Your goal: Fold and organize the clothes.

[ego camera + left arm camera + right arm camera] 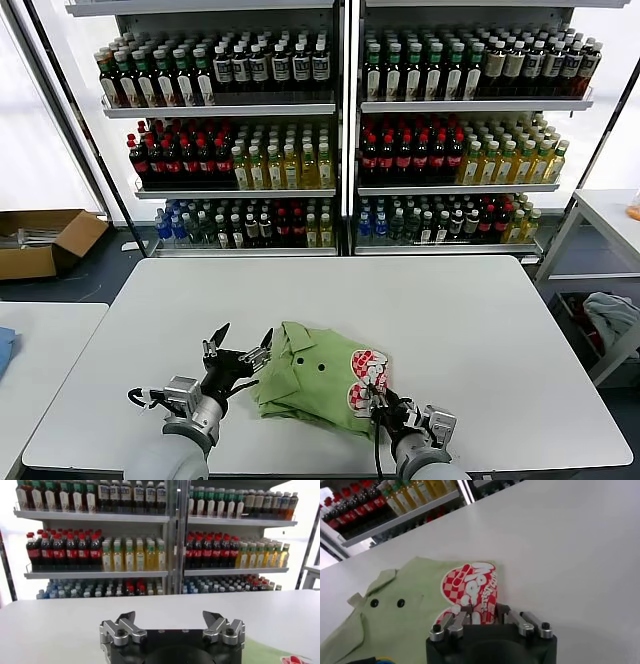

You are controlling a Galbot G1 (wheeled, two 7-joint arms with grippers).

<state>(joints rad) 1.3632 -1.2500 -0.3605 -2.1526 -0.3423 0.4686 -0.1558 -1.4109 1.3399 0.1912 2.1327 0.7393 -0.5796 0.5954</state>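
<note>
Behind, shelves (230, 108) hold bottles (215, 65); cardboard box (45, 240) contents unclear.

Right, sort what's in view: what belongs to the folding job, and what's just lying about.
Belongs to the job:
- green shirt, partly folded on the white table
- right pincer, at the shirt's printed-patch edge
- left pincer, open, beside the collar

Just lying about:
- bottle shelves
- cardboard box on the floor
- cloth bundle, far right
</note>
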